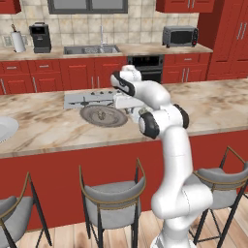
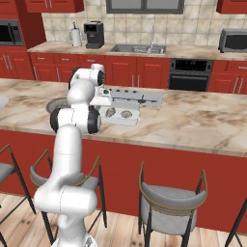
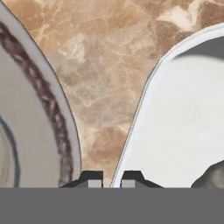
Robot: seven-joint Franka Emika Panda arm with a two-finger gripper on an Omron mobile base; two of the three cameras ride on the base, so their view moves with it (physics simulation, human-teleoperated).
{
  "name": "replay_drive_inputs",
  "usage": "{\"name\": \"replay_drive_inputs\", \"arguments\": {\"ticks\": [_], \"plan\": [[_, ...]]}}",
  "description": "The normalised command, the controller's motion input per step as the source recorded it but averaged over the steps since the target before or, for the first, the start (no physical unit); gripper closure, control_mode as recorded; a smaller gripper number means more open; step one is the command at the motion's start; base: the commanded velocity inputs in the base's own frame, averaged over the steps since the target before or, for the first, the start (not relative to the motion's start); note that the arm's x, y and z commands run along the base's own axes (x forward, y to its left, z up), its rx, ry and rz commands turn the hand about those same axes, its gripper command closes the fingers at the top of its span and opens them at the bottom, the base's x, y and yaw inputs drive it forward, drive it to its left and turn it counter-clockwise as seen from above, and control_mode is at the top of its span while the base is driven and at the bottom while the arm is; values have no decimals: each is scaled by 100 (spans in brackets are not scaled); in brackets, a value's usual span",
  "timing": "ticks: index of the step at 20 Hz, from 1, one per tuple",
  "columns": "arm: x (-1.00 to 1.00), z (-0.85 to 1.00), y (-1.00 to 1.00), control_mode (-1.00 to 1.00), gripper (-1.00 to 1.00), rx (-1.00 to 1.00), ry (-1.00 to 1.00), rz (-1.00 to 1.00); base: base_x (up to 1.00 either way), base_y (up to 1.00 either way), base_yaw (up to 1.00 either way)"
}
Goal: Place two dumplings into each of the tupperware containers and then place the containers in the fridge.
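Tupperware container [image 3: 175, 122] rim beside grey plate [image 3: 26, 131]; arm bent low over counter [image 1: 43, 126], fingers [image 3: 92, 179] nearly together.

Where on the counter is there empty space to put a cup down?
The marble counter is bare to the right of the tupperware container. It's crowded around the grey plate, the container and the gripper; just a narrow strip lies between plate and container.
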Motion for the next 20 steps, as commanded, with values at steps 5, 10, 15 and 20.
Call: {"name": "replay_drive_inputs", "arguments": {"ticks": [5, 10, 15, 20], "plan": [[-15, 44, -20, -100, 100, 0, -4, 3, 0, 0, 0], [-22, 30, -6, -100, 100, -7, -5, 9, 0, 0, 0], [-22, 3, -4, -100, 100, -13, -12, 18, 0, 0, 0], [-35, 26, -30, -100, 100, -3, -25, 19, 0, 0, 0]]}}
